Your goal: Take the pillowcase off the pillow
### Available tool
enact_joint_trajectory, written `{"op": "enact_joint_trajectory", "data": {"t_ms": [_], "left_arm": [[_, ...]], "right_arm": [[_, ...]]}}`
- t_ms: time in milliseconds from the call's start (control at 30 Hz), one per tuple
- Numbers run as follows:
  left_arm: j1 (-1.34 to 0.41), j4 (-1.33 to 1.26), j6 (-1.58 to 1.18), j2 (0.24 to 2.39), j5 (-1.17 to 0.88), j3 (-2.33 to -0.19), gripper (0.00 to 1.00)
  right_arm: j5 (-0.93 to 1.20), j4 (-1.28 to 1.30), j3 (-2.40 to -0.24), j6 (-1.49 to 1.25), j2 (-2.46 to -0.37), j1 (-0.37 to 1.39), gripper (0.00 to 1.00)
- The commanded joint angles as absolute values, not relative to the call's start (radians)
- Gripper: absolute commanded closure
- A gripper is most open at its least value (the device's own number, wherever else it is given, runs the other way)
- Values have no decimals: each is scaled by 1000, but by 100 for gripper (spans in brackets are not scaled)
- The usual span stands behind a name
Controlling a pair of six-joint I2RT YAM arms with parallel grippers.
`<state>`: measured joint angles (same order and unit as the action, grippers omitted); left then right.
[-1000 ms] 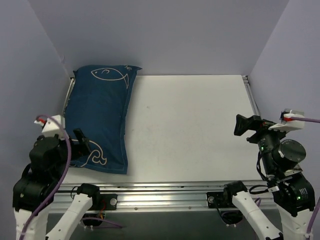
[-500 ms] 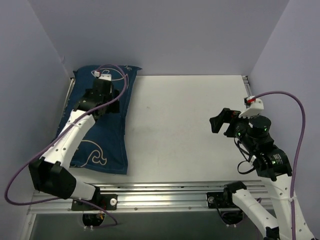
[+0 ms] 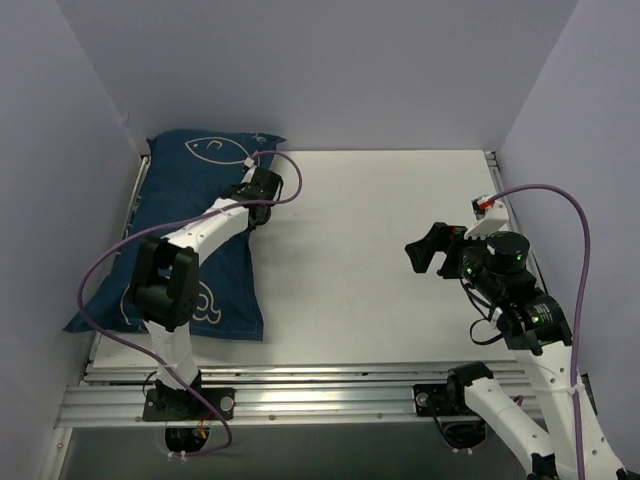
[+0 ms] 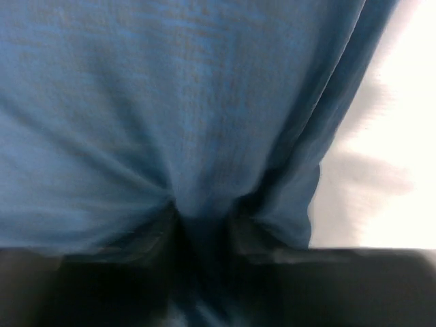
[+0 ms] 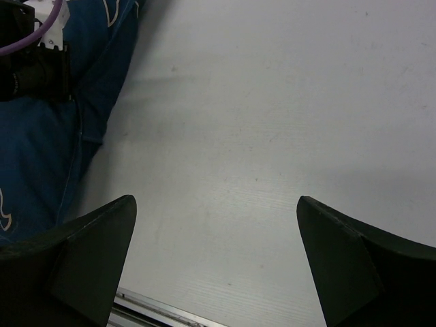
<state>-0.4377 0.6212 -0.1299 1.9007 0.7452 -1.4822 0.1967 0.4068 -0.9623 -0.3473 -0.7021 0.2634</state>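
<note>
Left pincer (image 3: 256, 193) pinches the pillowcase (image 3: 175, 195) to begin stripping; the released right pincer (image 5: 216, 204) likely must come anchor it

I read pillowcase (image 4: 170, 102) as navy woven cloth, matt, softly creased | desk (image 3: 380, 230) smooth matt white, faintly scuffed | front rail (image 3: 320, 385) brushed bare metal | right gripper (image 5: 214, 204) jaws matt black plastic | cable (image 3: 584, 250) slightly glossy purple sheath

Left tool (image 3: 258, 190) clamped, right tool (image 3: 428, 248) agape.
</note>
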Motion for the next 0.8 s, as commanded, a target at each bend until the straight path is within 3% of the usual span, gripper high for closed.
{"op": "enact_joint_trajectory", "data": {"t_ms": [0, 33, 300, 600, 767], "left_arm": [[-442, 632, -170, 1943, 764, -1516, 73], [-448, 637, -173, 1954, 762, -1514, 97], [-644, 741, -221, 1870, 677, -1653, 98], [-848, 880, -331, 1836, 447, -2078, 98], [-835, 735, -443, 1686, 331, -2005, 98]], "right_arm": [[232, 353, -956, -348, -689, 270, 0], [227, 351, -956, -347, -683, 270, 0], [161, 373, -974, -334, -644, 270, 0], [101, 396, -1014, -330, -588, 270, 0], [68, 413, -1058, -321, -568, 270, 0]]}}
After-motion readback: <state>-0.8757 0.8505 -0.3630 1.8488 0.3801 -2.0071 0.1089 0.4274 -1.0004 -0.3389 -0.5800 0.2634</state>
